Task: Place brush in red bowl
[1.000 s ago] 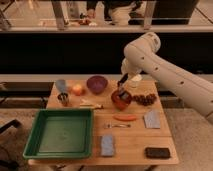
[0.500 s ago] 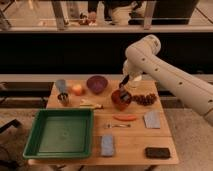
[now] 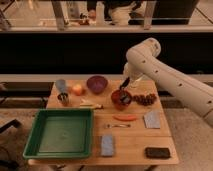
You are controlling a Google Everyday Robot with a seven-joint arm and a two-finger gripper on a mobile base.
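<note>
- Now the job looks to be at the drop-off part. The brush (image 3: 125,99) seems to be the dark bit showing in the red bowl (image 3: 117,104), right under the gripper (image 3: 123,84).
- I cannot tell if the gripper is holding the brush or has let it go. It is too dark there to see.
- To do this well, the brush should be low, with one end down inside the bowl, before it is let go. Then it will not bounce out.
- If the brush is long, I think it may lean on the rim. Aiming for the middle of the bowl would help it not tip over the edge.
- The lift after that should go straight up and slow. That way the gripper will not bump the bowl or pull the brush back out.
- The grapes (image 3: 146,98) sit just beside the bowl on one side. The purple bowl (image 3: 96,83) is near on the other side. So a swing to the side could knock something.
- The arm (image 3: 167,75) comes in from the right side of the picture. It goes up to a bend high over the table (image 3: 130,145), then turns down.
- The gripper hangs pointing down, tipped a little, just over the back rim of the red bowl.
</note>
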